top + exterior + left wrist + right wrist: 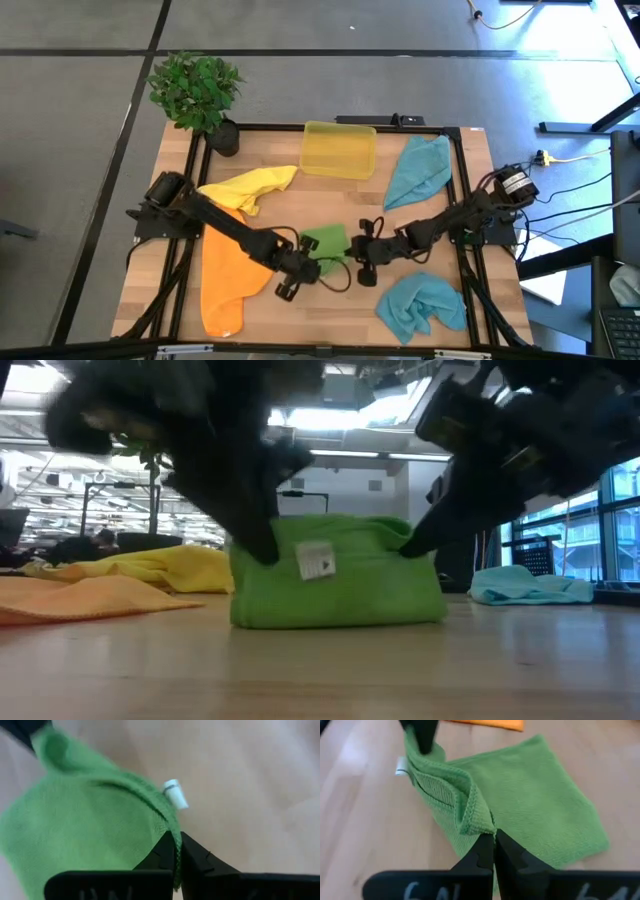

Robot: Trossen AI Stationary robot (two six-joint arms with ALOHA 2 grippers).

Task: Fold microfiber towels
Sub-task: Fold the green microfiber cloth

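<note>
Green microfiber towel point(326, 240) sits mid-desk between your two arms, already doubled over, its folded edge running across from one pincer to the other. Your left pincer point(176, 851) is pressed together on the corner by the white tag point(175, 793); your right pincer point(493, 841) pinches the opposite corner of the same edge. Both are equally near, so the next fold turns on carrying that raised edge over the flat half lying beyond. Farther off, the orange towel point(228, 275), yellow towel point(250, 187) and two teal towels point(422, 302) wait unfolded

Bare wood along near table edge point(330, 315). Orange towel point(228, 275) blocks left side, teal towel point(422, 303) right. Yellow bin point(339, 150) at far edge (potted plant point(197, 92) probably overhangs corner).
</note>
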